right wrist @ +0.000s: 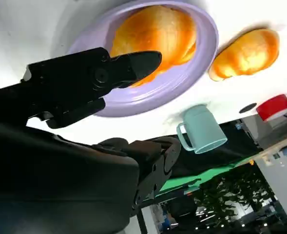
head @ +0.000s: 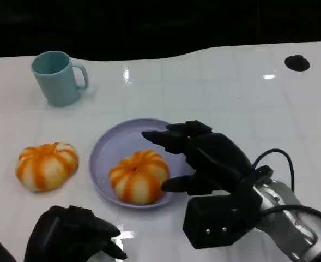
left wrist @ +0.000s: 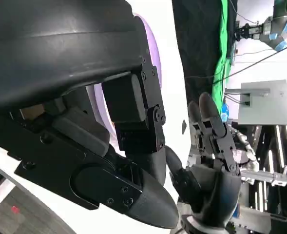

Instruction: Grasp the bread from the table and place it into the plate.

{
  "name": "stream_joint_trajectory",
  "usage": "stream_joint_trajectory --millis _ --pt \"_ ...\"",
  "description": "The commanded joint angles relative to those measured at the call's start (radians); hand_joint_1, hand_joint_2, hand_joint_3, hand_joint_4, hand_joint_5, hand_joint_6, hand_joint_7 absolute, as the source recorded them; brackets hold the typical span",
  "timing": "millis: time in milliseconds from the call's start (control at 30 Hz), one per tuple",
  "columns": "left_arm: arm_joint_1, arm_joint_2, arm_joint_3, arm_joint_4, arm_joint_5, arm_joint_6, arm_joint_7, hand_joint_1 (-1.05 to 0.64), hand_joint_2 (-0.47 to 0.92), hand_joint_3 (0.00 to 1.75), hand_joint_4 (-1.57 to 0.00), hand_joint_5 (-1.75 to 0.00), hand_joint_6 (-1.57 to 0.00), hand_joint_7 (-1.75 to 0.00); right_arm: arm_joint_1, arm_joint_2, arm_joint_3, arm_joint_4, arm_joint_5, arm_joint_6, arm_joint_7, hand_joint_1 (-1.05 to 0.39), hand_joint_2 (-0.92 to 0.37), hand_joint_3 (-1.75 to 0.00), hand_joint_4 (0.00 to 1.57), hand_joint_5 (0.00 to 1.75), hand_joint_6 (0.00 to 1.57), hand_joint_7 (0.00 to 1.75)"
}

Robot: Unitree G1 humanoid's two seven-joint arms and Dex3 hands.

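nearest the camera, the black left hand (head: 73,236) sits low at the front edge of the glossy white table (head: 220,93), fingers curled in with nothing in them that i can see, so closed and idle.

next up, the black right hand (head: 204,155) on its silver forearm (head: 291,218) hovers at the right rim of the round lavender plate (head: 108,147). its fingers are spread out over the plate and hold nothing; the thumb side reaches toward the bread but i can't tell if it actually touches. in the right wrist view one fingertip overlaps the bun, but the fingers (right wrist: 133,66) are spread apart, so i'd call it open.

the round orange-and-white striped bread bun (head: 139,176) lies inside the plate, toward the front. so for this one the placing step looks done to me, and the hand reads as having let go. the next move, i reckon, is lifting the hand up and away without nudging the bun or dragging the plate.

further left, a second striped bun (head: 46,165) sits on the bare table, well apart from the plate. if that one counts too, it's a fresh grasp.

at the back left stands a pale teal ceramic mug (head: 58,77), and far right there's a small black round spot (head: 297,63) on the table.
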Motion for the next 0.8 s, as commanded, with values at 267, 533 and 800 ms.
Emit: stream_joint_trajectory --millis 267,533,800 --pt "-0.011 0.014 0.003 0.013 0.006 -0.004 0.009 -1.05 0.78 0.00 -1.57 -0.37 -1.57 -0.13 0.165 -0.118 -0.080 -0.205 0.058 -0.108 0.000 -0.43 -0.92 -0.01 0.10 0.70 0.42 0.06" --pt "-0.019 0.014 0.005 0.029 0.012 -0.015 0.013 -1.05 0.78 0.00 -1.57 -0.36 -1.57 -0.12 0.330 -0.194 -0.160 -0.344 0.166 -0.188 0.051 -0.34 -0.92 -0.02 0.22 0.69 0.49 0.07" --pt "-0.011 0.014 0.003 0.014 0.011 -0.009 0.015 -1.05 0.78 0.00 -1.57 -0.36 -1.57 -0.13 0.488 -0.184 -0.227 -0.405 0.374 -0.256 0.109 -0.19 -0.91 -0.02 0.40 0.79 0.65 0.13"
